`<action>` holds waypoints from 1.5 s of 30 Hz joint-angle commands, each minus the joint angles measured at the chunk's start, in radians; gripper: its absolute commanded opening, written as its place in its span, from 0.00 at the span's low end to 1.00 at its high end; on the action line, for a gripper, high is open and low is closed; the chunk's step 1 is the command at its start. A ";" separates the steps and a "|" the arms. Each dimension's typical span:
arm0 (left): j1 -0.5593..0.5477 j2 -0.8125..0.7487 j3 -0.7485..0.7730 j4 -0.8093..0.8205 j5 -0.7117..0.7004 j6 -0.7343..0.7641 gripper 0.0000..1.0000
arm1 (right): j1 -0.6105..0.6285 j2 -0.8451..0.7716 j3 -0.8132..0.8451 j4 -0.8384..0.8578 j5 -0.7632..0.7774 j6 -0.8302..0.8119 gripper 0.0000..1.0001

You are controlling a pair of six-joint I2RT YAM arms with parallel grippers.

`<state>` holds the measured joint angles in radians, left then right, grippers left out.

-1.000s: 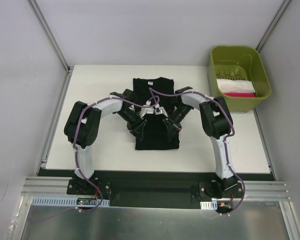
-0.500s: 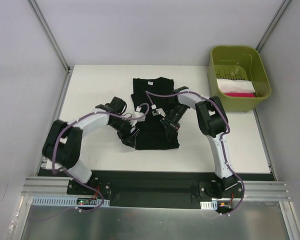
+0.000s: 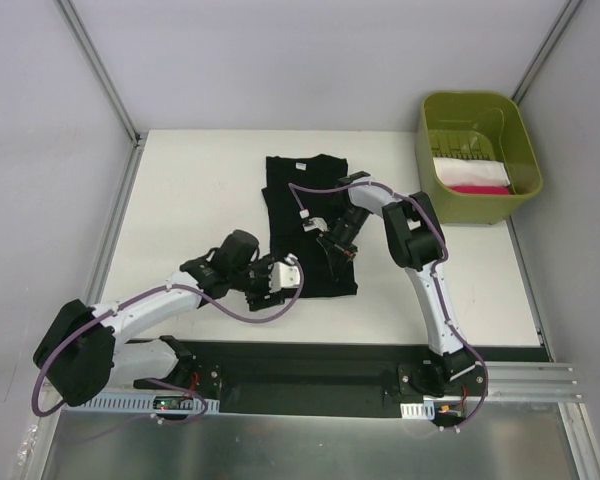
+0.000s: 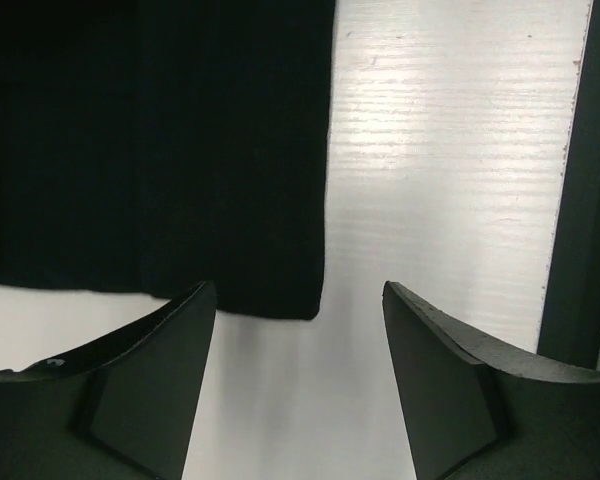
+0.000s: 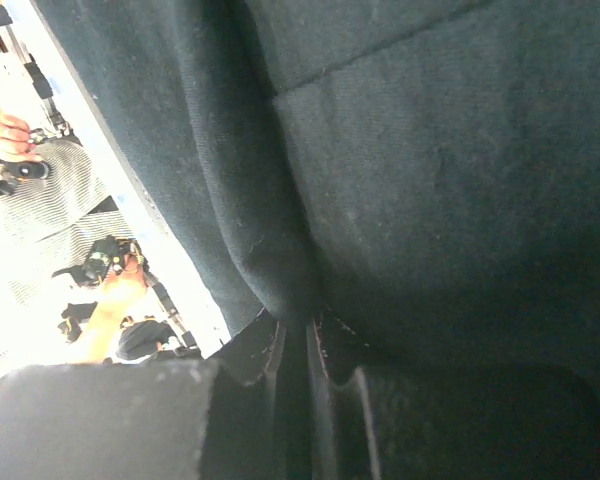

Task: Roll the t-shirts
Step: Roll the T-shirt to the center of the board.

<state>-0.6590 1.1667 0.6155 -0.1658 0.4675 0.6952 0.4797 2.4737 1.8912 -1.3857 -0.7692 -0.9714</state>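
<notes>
My left gripper (image 4: 298,375) stood wide apart with nothing between its fingers, only bare table (image 3: 180,200) under the gap. It hung low over the near left corner of the black t-shirt (image 3: 325,280), with the hem corner lying just ahead of the fingertips and slightly to the left in the wrist view. My right gripper (image 5: 300,345) was closed tight on a pinched fold of the same black cloth, low on the shirt's right side.

The shirt lay flat near the middle of the table, folded into a narrow strip. Its long axis ran straight away from the arm bases, neck end far and hem end near. The left gripper was the one closer to the hem, so I judged that any roll started from the near edge would turn on it reaching forward onto that corner. The right gripper sat further up the strip.

Well apart from the shirt, at the far right corner, stood an olive-green bin (image 3: 477,95). Inside it lay a folded white cloth (image 3: 470,172) with a pink cloth (image 3: 480,189) just beside it, on the nearer side.
</notes>
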 commanded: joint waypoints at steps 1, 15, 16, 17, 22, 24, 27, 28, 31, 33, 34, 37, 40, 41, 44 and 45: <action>-0.073 0.051 -0.040 0.212 -0.095 0.109 0.68 | 0.005 0.040 0.048 -0.059 0.057 0.019 0.08; -0.146 0.278 -0.062 0.264 -0.233 0.340 0.52 | 0.005 0.064 0.077 -0.092 0.057 0.008 0.11; -0.148 0.293 -0.037 0.226 -0.233 0.345 0.41 | 0.007 0.064 0.077 -0.092 0.059 0.010 0.16; -0.148 0.315 -0.027 0.210 -0.233 0.345 0.34 | 0.008 0.059 0.074 -0.088 0.067 0.008 0.19; -0.148 0.314 -0.008 0.141 -0.176 0.365 0.04 | -0.022 -0.093 -0.073 0.051 0.059 0.025 0.60; -0.146 0.304 0.013 0.086 -0.158 0.348 0.00 | -0.094 -0.186 -0.046 0.122 0.050 0.072 0.65; -0.137 0.280 0.052 0.003 -0.064 0.331 0.00 | -0.227 -0.312 0.020 0.163 -0.033 0.129 0.96; -0.127 0.274 0.068 -0.021 -0.037 0.328 0.00 | -0.257 -0.355 0.029 0.183 -0.039 0.135 0.96; -0.082 0.292 0.160 -0.132 0.092 0.302 0.00 | -0.338 -0.685 -0.132 0.495 0.154 0.248 0.96; -0.050 0.312 0.243 -0.187 0.178 0.245 0.00 | -0.354 -0.945 -0.520 1.023 0.307 0.312 0.96; -0.031 0.326 0.262 -0.193 0.204 0.230 0.00 | -0.351 -1.139 -0.638 1.185 0.324 0.304 0.96; 0.019 0.353 0.322 -0.225 0.289 0.193 0.00 | -0.329 -1.230 -0.808 1.351 0.169 0.324 0.96; 0.050 0.390 0.368 -0.259 0.338 0.191 0.00 | -0.193 -1.149 -0.644 0.798 0.162 0.063 0.96; 0.056 0.398 0.372 -0.264 0.342 0.190 0.00 | -0.144 -1.162 -0.670 0.727 0.189 0.015 0.96; 0.070 0.425 0.400 -0.287 0.362 0.196 0.00 | -0.057 -1.332 -0.981 1.006 0.235 -0.051 0.96; 0.075 0.430 0.412 -0.291 0.370 0.198 0.00 | -0.009 -1.357 -1.103 1.058 0.251 -0.076 0.96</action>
<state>-0.5976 1.5730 0.9756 -0.3813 0.7101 0.8951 0.3790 1.2083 1.1038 -0.3538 -0.5762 -0.8822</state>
